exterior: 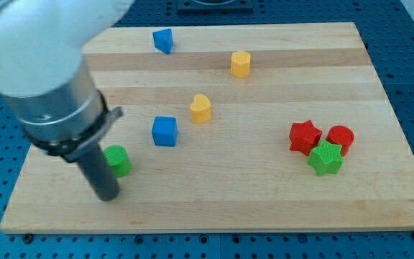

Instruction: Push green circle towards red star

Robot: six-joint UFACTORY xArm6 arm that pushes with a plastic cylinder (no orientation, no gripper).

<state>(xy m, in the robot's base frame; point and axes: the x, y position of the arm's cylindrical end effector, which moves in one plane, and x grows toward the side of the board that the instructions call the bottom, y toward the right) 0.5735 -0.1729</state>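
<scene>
The green circle (pixel 118 161) lies on the wooden board at the view's lower left. The red star (pixel 305 137) lies at the view's right, touching a green star (pixel 325 157) below it and next to a red circle (pixel 341 137). My tip (pixel 108 196) is at the end of the dark rod, just below and slightly left of the green circle, close against it. The rod's upper part and the arm's grey body hide the board's upper left.
A blue cube (pixel 164 131) and a yellow heart (pixel 200 108) lie mid-board between the green circle and the red star. A blue block (pixel 163 39) and a yellow hexagon (pixel 241 63) lie near the view's top. The board's bottom edge (pixel 214 229) is close below my tip.
</scene>
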